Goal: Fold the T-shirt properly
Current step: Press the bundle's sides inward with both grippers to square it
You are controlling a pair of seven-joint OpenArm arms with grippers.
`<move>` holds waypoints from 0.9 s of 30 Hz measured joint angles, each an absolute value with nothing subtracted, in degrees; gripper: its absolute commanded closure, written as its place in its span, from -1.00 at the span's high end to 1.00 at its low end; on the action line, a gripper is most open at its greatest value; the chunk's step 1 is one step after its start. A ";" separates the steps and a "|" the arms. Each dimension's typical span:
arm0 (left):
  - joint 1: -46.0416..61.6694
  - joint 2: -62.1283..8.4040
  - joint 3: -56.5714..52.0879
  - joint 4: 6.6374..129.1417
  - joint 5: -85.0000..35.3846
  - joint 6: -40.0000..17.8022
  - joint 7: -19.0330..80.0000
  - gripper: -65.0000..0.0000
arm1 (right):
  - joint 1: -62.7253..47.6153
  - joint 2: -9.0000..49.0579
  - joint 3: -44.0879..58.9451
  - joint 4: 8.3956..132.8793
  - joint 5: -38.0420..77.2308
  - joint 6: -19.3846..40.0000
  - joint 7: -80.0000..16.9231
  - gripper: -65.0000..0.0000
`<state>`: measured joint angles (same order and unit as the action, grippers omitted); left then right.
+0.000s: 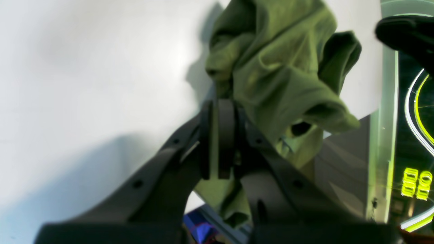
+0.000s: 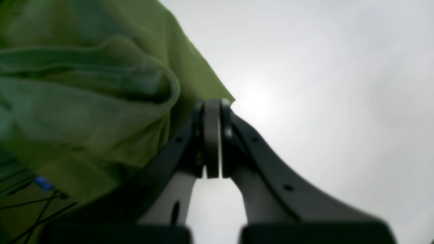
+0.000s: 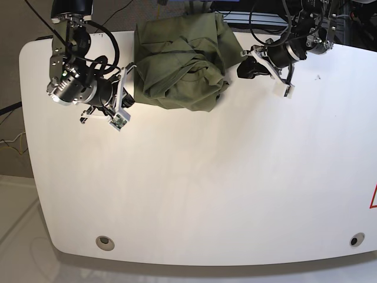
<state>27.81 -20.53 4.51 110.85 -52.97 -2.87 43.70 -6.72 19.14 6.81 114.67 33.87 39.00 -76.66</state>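
Observation:
The olive-green T-shirt [image 3: 179,65] lies crumpled in a heap at the back middle of the white table [image 3: 194,188]. My left gripper [image 3: 241,59] meets the heap's right edge. In the left wrist view the left gripper [image 1: 218,101] is shut, with folds of the T-shirt [image 1: 278,67] bunched above and below its fingertips and green cloth showing between the fingers. My right gripper [image 3: 131,73] is at the heap's left edge. In the blurred right wrist view the right gripper [image 2: 212,101] is shut, with a corner of the T-shirt [image 2: 84,88] at its tips.
The heap lies close to the table's back edge, with cables [image 3: 259,17] and dark equipment behind it. In the left wrist view the table's edge [image 1: 383,135] runs just right of the cloth. Two round holes [image 3: 105,241] sit near the front edge.

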 measured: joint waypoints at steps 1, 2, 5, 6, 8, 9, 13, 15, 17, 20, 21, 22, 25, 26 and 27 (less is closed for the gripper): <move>27.81 -20.69 4.75 110.83 -53.04 -2.55 43.75 -0.97 | -7.25 19.57 7.60 114.69 35.20 39.00 -76.51 -1.00; 27.86 -20.80 5.02 110.85 -53.17 -2.17 43.75 -0.97 | -7.70 19.97 8.12 114.72 35.94 38.83 -76.51 -1.00; 27.86 -20.97 5.32 110.83 -53.15 -0.64 43.70 -0.97 | -9.56 21.32 9.26 114.69 38.65 36.82 -76.77 -1.00; 27.92 -21.04 5.30 110.85 -53.15 -0.08 43.72 -0.97 | -10.31 21.98 9.28 114.69 40.38 35.90 -76.86 -1.00; 27.97 -21.12 5.30 110.85 -53.15 0.12 43.70 -0.97 | -11.29 22.87 9.10 114.69 43.11 34.81 -76.99 -1.00; 27.99 -21.15 5.30 110.85 -53.15 0.27 43.72 -0.97 | -11.73 23.22 9.02 114.69 44.23 34.26 -76.95 -1.00; 27.99 -21.10 5.30 110.83 -53.17 0.27 43.70 -0.97 | -13.17 24.01 8.95 114.72 45.32 31.83 -76.73 -1.00; 27.94 -21.06 5.37 110.85 -53.15 0.32 43.70 -0.97 | -13.85 24.18 8.95 114.69 45.28 31.44 -76.71 -1.00; 27.92 -21.04 5.98 110.85 -53.04 0.73 43.62 -0.97 | -14.70 24.14 9.02 114.69 45.30 31.33 -76.73 -1.00; 27.90 -20.95 7.22 110.83 -53.01 2.90 43.64 -0.97 | -15.97 24.03 8.99 114.69 45.32 31.24 -76.75 -1.00; 27.77 -20.95 7.77 110.85 -53.19 4.47 43.70 -0.97 | -16.43 23.92 8.99 114.69 45.32 31.24 -76.75 -1.00; 27.75 -20.97 8.45 110.85 -53.15 5.96 43.70 -0.97 | -16.80 23.86 8.99 114.69 45.32 31.24 -76.73 -1.00; 27.31 -21.04 10.09 110.83 -52.86 8.97 43.57 -0.97 | -17.96 23.31 8.99 114.69 45.30 31.24 -76.75 -1.00; 26.96 -21.04 11.00 110.83 -52.77 9.63 43.70 -0.97 | -18.37 23.07 8.99 114.69 45.34 31.22 -76.69 -1.00; 26.65 -21.02 11.60 110.83 -52.77 9.89 43.70 -0.97 | -18.68 22.85 8.99 114.69 45.32 31.22 -76.60 -1.00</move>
<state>26.65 -21.02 11.60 110.83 -52.77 9.89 43.70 -18.68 22.85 8.99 114.69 45.32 31.22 -76.60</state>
